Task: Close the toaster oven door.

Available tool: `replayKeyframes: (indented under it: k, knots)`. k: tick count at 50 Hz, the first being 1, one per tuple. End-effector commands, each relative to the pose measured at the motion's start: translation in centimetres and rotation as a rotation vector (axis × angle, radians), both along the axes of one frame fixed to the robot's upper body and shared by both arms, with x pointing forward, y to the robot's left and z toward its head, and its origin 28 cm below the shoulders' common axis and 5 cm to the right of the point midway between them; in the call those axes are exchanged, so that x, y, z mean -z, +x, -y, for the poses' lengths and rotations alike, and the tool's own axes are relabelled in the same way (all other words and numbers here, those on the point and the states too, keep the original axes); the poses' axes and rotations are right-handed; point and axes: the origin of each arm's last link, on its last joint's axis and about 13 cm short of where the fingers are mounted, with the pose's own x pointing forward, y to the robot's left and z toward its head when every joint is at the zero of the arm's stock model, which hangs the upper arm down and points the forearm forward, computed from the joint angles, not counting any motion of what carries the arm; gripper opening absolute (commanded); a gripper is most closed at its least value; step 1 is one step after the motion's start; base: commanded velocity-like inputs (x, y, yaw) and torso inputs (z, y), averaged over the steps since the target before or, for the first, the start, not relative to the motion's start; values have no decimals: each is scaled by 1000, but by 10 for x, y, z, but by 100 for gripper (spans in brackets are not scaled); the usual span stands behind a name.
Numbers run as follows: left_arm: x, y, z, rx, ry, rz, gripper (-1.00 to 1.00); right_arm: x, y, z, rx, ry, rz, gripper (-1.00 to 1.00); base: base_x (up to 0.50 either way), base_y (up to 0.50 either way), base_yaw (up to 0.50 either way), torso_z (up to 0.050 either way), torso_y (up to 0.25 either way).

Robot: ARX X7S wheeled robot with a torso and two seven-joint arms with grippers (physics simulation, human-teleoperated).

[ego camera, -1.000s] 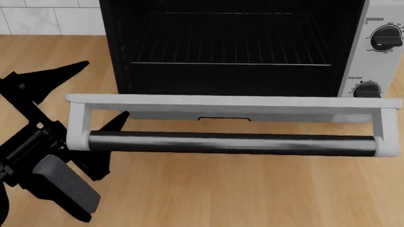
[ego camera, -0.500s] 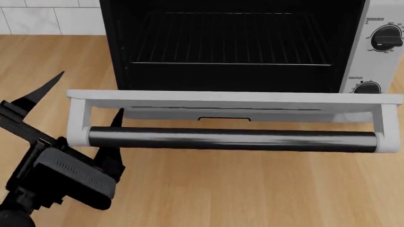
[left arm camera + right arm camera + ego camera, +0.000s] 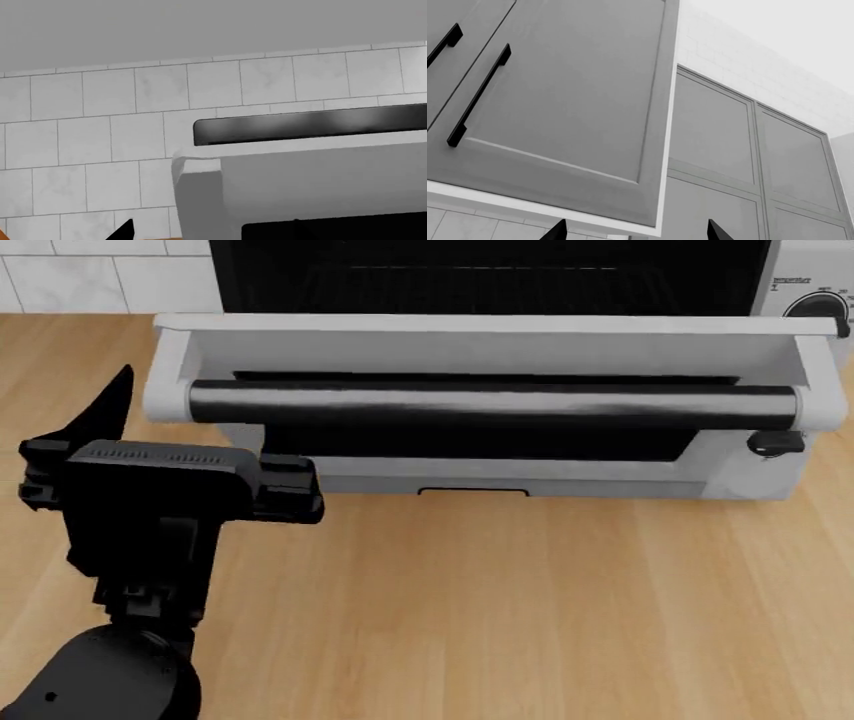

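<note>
Door swinging up: since a second ago the toaster oven door [image 3: 494, 350] has risen from roughly level to well past halfway, and the left arm has come up with it.

The door is tilting toward the toaster oven [image 3: 787, 280], its bar handle [image 3: 494, 400] now riding high across the oven mouth, though a dark gap is showing at the top, so it is not yet shut. The left gripper [image 3: 174, 480] is raised beside the door's left end above the wooden counter [image 3: 534, 610], probably pushing from beneath; I cannot tell how wide its fingers are spread, and it appears to grasp nothing. The right gripper [image 3: 634, 231] is pointing up at wall cabinets [image 3: 560, 100], tips apart and empty, keeping clear.
</note>
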Motion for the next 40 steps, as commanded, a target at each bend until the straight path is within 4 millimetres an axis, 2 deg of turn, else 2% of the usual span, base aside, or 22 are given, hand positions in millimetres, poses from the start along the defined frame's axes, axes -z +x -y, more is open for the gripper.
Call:
replayKeyframes:
  k: [1,11,18,24,40]
  knots:
    - [-22,13,12,-72,-79,-78,100,-1,-1,0,-1,1,4,100,0,0,0,0,0]
    - [-28,32,10,-157,45,-121,100,-1,-2,1,1,4,6,100,1,0,0,0,0]
    - [-23,51,12,-193,121,-122,100,-1,-3,1,3,7,8,100,0,0,0,0,0]
    - [-27,67,12,-225,186,-109,100,1,-2,2,2,9,6,100,0,0,0,0,0]
    - [-23,96,12,-250,239,-148,100,0,-5,3,18,8,-2,100,1,0,0,0,0]
